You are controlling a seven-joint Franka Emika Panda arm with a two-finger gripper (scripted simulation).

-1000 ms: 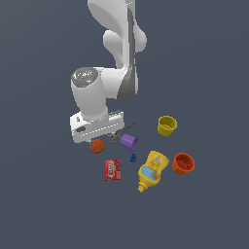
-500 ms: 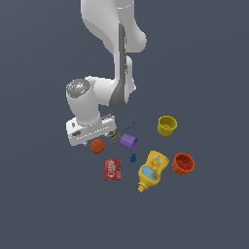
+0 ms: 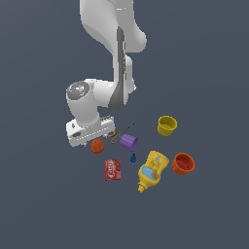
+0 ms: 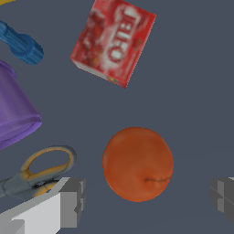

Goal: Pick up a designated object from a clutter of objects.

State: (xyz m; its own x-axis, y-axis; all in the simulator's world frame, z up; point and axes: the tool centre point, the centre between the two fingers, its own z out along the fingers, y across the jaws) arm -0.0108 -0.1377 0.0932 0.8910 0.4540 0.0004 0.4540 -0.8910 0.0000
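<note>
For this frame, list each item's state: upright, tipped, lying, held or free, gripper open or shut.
gripper: open, straddling the ball, not touching
orange ball: free on the floor
purple cup: on its side
yellow cup: upright
orange-red cup: upright
mustard bottle: lying
red packet: flat
scissors: flat

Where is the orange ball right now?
In the exterior view the orange ball lies just under the gripper, toward the exterior view's left of the purple cup, above the red packet.
</note>
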